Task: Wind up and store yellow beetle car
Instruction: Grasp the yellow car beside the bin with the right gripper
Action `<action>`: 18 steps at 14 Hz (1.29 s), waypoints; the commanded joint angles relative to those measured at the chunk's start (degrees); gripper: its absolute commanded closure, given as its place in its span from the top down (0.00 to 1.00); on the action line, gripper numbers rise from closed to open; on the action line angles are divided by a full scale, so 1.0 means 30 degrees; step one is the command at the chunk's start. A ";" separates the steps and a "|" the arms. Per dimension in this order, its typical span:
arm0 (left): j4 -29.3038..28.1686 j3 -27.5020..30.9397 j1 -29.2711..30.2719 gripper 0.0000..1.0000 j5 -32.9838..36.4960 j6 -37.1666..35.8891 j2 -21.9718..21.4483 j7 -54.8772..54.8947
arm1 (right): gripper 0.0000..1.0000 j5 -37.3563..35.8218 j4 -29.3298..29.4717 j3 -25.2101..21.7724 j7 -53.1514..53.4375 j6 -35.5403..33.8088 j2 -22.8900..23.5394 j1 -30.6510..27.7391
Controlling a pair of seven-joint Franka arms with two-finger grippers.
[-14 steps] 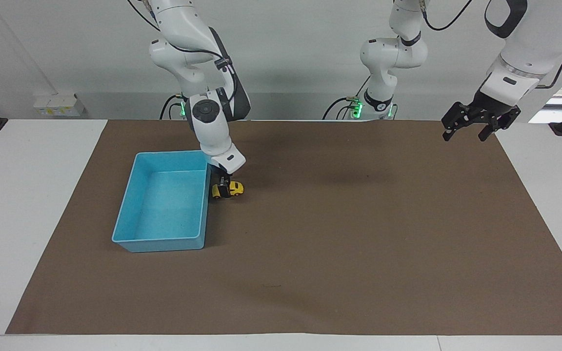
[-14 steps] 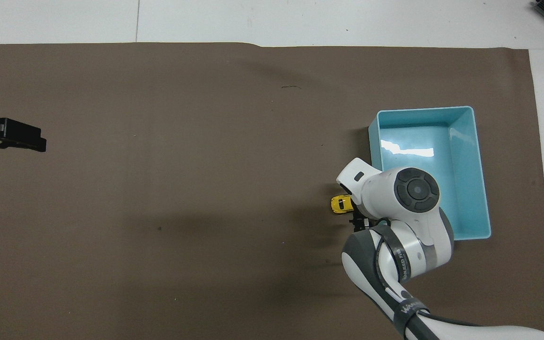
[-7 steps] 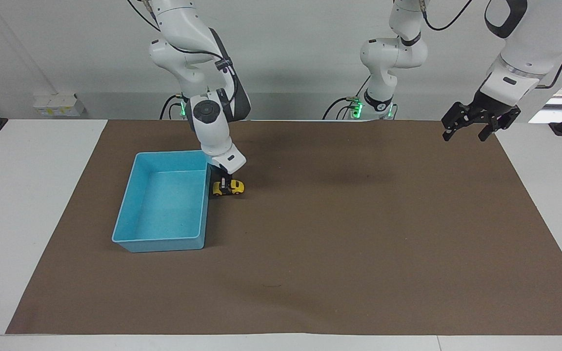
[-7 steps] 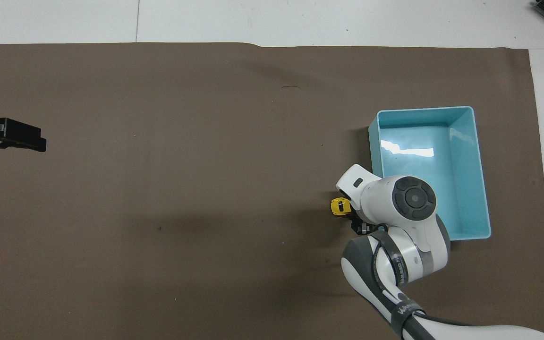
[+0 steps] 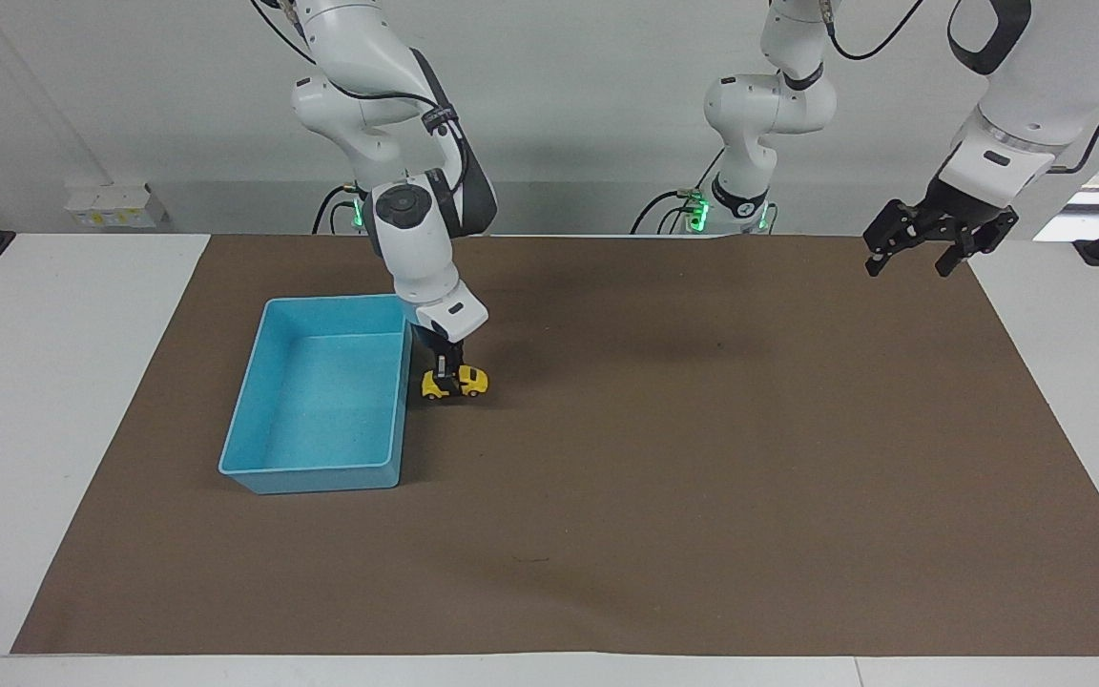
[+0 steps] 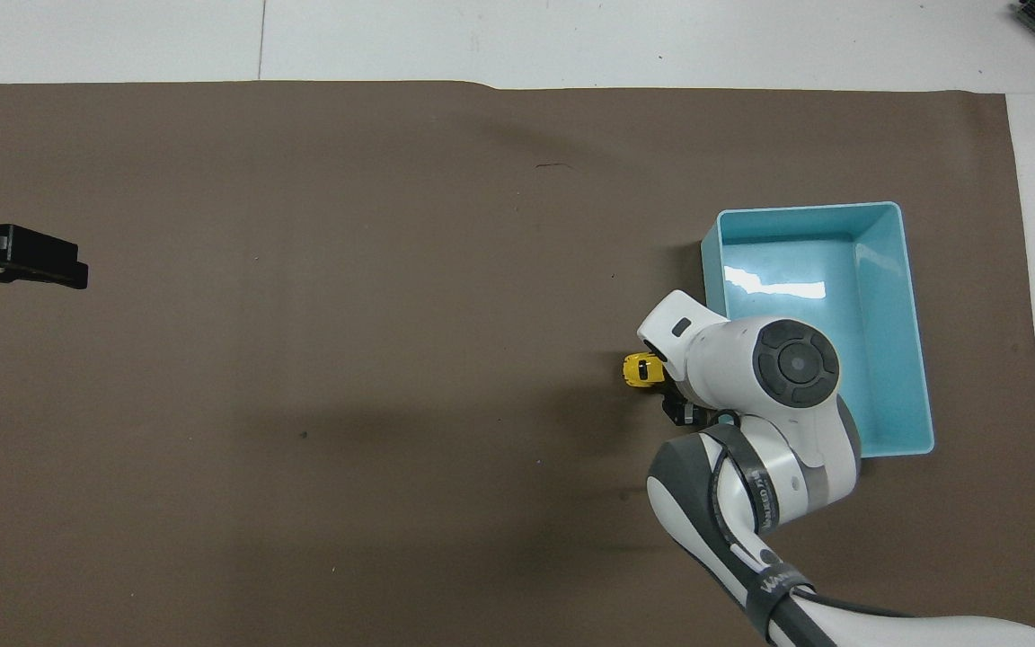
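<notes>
The yellow beetle car (image 5: 457,383) is held just over the brown mat beside the blue bin (image 5: 321,477), on the side toward the left arm's end. My right gripper (image 5: 445,372) is lifting it off the mat and is shut on the car. In the overhead view the car (image 6: 638,369) peeks out from under the right wrist, next to the bin (image 6: 805,208). The bin holds nothing. My left gripper (image 5: 910,258) waits in the air, open, over the mat's edge at the left arm's end; it also shows in the overhead view (image 6: 68,267).
The brown mat (image 5: 702,477) covers most of the white table. A small white box (image 5: 115,205) stands near the wall at the right arm's end.
My right gripper has closed on the car and lifted it a little off the mat, beside the bin. The left arm has not moved.
</notes>
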 commanded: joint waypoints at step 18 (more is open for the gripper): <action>-0.0279 -0.0207 0.0303 1.00 0.0043 -0.0156 -0.0280 -0.0116 | 0.00 -0.0622 0.0421 -0.0218 -0.6440 -0.7956 -0.3271 -0.5405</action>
